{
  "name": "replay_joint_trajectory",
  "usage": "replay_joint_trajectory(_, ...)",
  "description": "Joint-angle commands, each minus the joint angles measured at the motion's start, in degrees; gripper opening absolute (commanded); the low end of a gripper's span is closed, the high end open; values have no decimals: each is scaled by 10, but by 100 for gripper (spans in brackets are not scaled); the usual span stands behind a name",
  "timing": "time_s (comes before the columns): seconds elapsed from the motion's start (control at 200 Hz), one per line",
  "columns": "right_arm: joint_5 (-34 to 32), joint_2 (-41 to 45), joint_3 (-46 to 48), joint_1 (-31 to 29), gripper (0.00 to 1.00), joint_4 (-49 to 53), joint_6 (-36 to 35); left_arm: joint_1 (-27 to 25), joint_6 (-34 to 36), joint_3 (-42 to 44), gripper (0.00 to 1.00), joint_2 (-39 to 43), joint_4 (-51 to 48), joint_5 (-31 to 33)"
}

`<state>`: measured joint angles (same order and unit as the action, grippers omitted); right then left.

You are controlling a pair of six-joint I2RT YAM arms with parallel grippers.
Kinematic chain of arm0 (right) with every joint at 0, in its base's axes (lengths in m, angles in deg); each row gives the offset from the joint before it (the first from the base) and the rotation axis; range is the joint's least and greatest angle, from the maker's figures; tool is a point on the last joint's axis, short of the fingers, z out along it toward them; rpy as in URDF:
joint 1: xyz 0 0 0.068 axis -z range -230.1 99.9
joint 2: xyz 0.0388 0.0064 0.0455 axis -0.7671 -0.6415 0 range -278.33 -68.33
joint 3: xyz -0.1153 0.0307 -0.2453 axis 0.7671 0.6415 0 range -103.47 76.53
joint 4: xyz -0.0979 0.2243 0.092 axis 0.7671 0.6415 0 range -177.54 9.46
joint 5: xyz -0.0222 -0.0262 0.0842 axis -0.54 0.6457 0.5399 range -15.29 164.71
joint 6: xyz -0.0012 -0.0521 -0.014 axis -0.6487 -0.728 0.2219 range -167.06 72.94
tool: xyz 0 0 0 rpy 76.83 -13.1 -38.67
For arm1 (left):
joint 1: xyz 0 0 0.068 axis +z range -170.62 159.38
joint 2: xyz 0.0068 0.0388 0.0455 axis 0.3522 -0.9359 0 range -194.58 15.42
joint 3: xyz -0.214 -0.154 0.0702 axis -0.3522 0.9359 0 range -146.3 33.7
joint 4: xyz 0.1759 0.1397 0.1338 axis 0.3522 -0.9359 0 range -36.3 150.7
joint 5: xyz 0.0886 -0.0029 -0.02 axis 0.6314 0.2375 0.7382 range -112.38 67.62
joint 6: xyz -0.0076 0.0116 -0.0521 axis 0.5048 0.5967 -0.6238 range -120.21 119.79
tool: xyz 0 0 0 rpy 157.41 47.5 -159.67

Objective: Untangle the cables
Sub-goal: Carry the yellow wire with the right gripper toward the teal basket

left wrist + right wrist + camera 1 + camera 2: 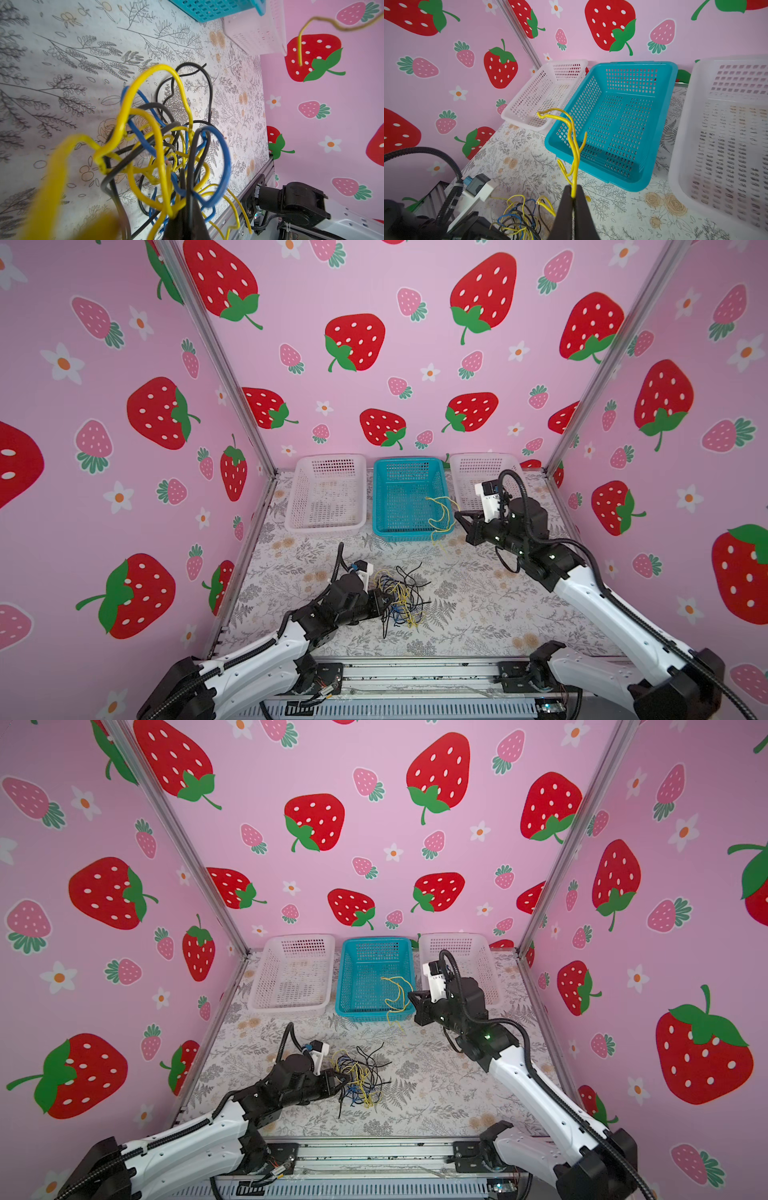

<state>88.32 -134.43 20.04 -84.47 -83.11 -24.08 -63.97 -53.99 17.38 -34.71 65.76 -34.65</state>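
- Both top views: the tangle (401,597) of black, yellow and blue cables lies on the bench (478,614), in front of the left arm.
- The left end effector (386,599) reaches into the tangle's left edge.
- The right end effector (457,515) is raised beside the near right corner of the blue basket (409,461). A yellow cable (441,517) hangs from it, apart from the tangle, with its lower end dangling past the basket's front wall.
- Left wrist view: the left end effector (187,207) has its fingers pressed together among the loops of the tangle (162,145). It appears to be pinching strands, but which ones cannot be told.
- The loops stand up off the bench and hold their kinks.
- Right wrist view: the right end effector (573,193) is closed tightly on the yellow cable (574,149). The cable rises bent and doubled above the fingers; whether it is one strand or two cannot be told.
- Handling, judged:
  - The cables are very light and thin. They are limp over their length yet hold their bends, so loops will snag on each other.
  - The insulation looks smooth, so expect slip under a weak pinch.
  - Grasp a free end or an outer loop, not the core.
  - Hold the tangle down while drawing one strand out slowly, or the whole mass will follow.
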Motion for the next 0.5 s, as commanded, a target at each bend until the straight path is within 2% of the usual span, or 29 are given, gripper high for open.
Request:
replay_joint_trajectory(0.0, -6, -45, -44, 2, 0, -50, 0, -1, -4, 7, 0, 10, 22, -5)
replay_joint_trajectory(0.125, -11, -104, -79, 3, 0, -63, -4, -2, -11, 15, 0, 20, 22, -4)
replay_joint_trajectory(0.36, -45, -163, -91, 2, 0, -109, -14, -7, -21, 34, 0, 48, 17, 3)
replay_joint_trajectory(0.495, -56, -215, -120, 2, 0, -102, -15, -8, -20, 35, 0, 55, 12, 3)
